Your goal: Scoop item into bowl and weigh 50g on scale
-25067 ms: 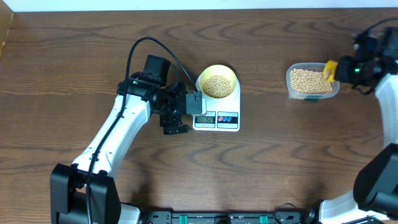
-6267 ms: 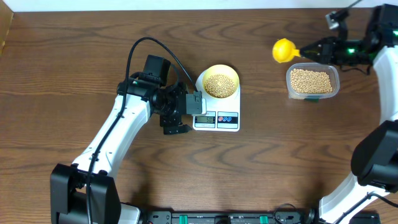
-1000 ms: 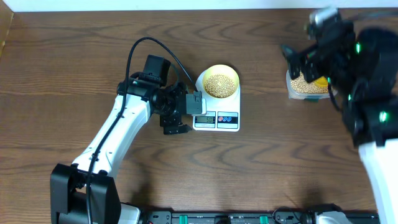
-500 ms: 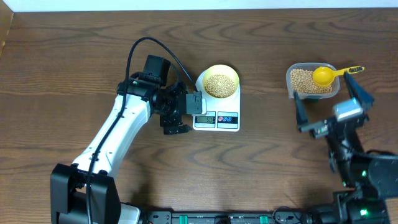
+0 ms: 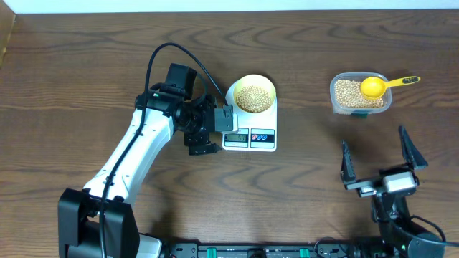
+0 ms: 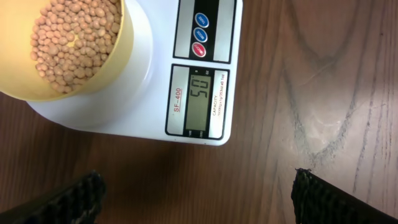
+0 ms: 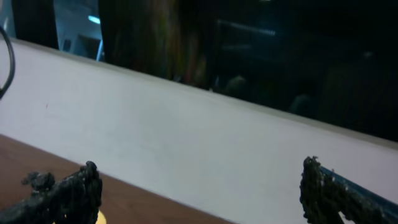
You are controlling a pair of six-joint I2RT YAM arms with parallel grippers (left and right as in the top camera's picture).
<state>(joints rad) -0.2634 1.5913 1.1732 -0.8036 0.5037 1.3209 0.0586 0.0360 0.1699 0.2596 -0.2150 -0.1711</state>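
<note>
The pale-yellow bowl [image 5: 267,83] holds tan beans [image 5: 251,99] and stands on the white scale [image 5: 272,118]. In the left wrist view the bowl [image 6: 127,56], its beans [image 6: 74,37] and the scale [image 6: 149,93] show close up, and the display reads 50. My left gripper [image 5: 215,134] hovers at the scale's left front corner, open and empty [image 6: 199,205]. My right gripper [image 5: 379,159] stands open and empty near the table's front right, pointing upward [image 7: 199,193]. The yellow scoop [image 5: 373,87] lies in the clear tub [image 5: 360,111] on more beans [image 5: 348,93].
The right wrist view shows only a white wall, a dark window above it and a strip of brown table [image 7: 31,155]. A black cable [image 5: 168,49] loops over the left arm. Bare wood lies between scale and tub.
The right arm has let go of the scoop, left it in the tub and drawn back toward the table's front edge. The left arm, bowl and scale have not moved.
</note>
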